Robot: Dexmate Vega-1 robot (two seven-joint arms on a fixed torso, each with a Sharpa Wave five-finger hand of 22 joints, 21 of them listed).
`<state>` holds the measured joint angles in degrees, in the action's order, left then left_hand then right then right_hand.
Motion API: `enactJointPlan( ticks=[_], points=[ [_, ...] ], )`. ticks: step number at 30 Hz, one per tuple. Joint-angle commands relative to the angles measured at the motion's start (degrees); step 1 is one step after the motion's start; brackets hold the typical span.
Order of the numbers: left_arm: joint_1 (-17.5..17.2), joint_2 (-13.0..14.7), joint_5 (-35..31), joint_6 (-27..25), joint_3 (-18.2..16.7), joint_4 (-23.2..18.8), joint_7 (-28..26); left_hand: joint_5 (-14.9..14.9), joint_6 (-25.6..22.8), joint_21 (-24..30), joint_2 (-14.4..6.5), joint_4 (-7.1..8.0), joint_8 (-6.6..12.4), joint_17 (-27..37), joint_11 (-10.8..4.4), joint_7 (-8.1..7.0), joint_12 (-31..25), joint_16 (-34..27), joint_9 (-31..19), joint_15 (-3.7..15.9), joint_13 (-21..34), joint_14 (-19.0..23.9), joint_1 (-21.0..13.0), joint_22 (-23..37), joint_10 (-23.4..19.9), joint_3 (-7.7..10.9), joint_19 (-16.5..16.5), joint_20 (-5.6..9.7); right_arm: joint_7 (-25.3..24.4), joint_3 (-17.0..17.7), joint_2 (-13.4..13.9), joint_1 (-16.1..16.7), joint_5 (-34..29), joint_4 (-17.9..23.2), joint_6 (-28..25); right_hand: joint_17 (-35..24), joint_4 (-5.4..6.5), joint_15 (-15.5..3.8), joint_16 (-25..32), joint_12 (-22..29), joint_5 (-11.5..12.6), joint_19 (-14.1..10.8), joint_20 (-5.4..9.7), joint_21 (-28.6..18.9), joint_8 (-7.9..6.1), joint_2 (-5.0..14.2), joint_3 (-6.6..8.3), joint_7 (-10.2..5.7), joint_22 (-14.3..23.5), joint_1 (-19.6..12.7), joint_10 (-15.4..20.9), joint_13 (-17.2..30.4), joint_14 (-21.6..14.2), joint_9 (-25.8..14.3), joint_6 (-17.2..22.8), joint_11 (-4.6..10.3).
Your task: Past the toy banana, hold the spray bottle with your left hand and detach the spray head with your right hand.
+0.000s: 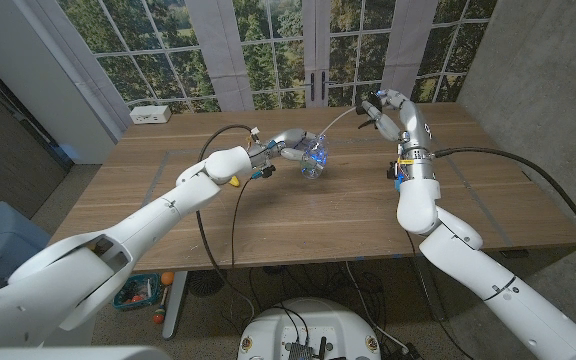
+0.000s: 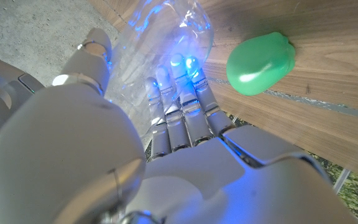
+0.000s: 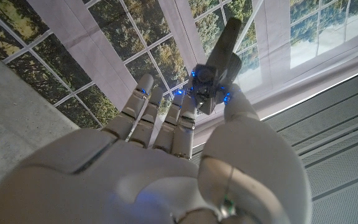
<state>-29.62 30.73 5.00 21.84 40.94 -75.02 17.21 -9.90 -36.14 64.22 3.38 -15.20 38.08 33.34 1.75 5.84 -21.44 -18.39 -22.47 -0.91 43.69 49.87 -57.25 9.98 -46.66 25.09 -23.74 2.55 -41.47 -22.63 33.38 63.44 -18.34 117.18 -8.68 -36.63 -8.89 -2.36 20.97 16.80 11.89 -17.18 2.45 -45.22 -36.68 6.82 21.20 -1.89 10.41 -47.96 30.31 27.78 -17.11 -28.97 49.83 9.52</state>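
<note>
Left hand gripping tilted spray bottle

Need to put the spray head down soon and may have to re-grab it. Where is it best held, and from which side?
Judging from the right hand, grip the spray head by its dark body near the collar, fingers coming from the side, as now. The long tube trailing toward the bottle should stay free, and the nozzle end offers less to hold.
</note>
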Motion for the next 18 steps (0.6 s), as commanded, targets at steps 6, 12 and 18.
enactJointPlan(
  ticks=[6, 12, 18],
  points=[
    [-1.74, 1.13, -0.88, -1.48, -0.57, -3.04, -1.91, -0.39, -10.02, 0.29, -11.71, 5.37, 0.35, 0.35, -13.29, -9.17, -0.3, -0.2, -0.06, 14.56, 0.36, 8.19, -10.16, 0.27, -13.96, 5.69, 0.33, 4.94, -6.76, 0.85, -3.72, 0.58, -2.32, -4.1, 4.67, -0.26, 1.7, -9.39, 0.25, -0.09, 0.23, 0.04, 3.79, -0.39, -0.95, 2.83, 1.25, -1.9, 0.06, -1.75, 2.77, 0.57, -0.35, -0.77, 1.8, 2.23],
    [-3.32, 0.9, -0.4, 0.52, -1.38, -2.6, -3.95, -0.39, -10.07, 0.35, -11.69, 5.36, 0.31, 0.4, -13.29, -9.05, -0.18, -0.12, -0.03, 14.56, 0.4, 8.17, -10.15, 0.27, -13.92, 5.71, 0.38, 4.92, -6.9, 0.98, -4.14, 0.64, -2.54, -4.45, 4.7, -0.43, 1.72, -9.41, 0.52, -0.14, 0.23, -0.1, 3.63, -0.49, -1.03, 2.81, 1.2, -1.94, 0.05, -1.7, 2.86, 0.8, -0.66, -0.65, 1.86, 2.25],
    [-6.05, -0.62, 0.94, 5.1, -3.07, -0.31, -8.24, -0.35, -9.85, 0.37, -11.58, 5.28, -0.05, 0.21, -13.3, -9.18, 0.48, 0.3, 0.34, 14.59, -0.08, 7.78, -10.2, 0.26, -13.46, 5.72, 0.71, 4.79, -6.54, 1.15, -4.58, 0.82, -2.25, -4.28, 3.8, -0.52, 1.71, -9.43, 0.64, -0.2, 0.24, -0.25, 3.47, -0.59, -1.04, 2.78, 1.21, -1.93, 0.05, -1.66, 2.91, 1.03, -0.8, -0.48, 1.84, 2.23]
  ],
)
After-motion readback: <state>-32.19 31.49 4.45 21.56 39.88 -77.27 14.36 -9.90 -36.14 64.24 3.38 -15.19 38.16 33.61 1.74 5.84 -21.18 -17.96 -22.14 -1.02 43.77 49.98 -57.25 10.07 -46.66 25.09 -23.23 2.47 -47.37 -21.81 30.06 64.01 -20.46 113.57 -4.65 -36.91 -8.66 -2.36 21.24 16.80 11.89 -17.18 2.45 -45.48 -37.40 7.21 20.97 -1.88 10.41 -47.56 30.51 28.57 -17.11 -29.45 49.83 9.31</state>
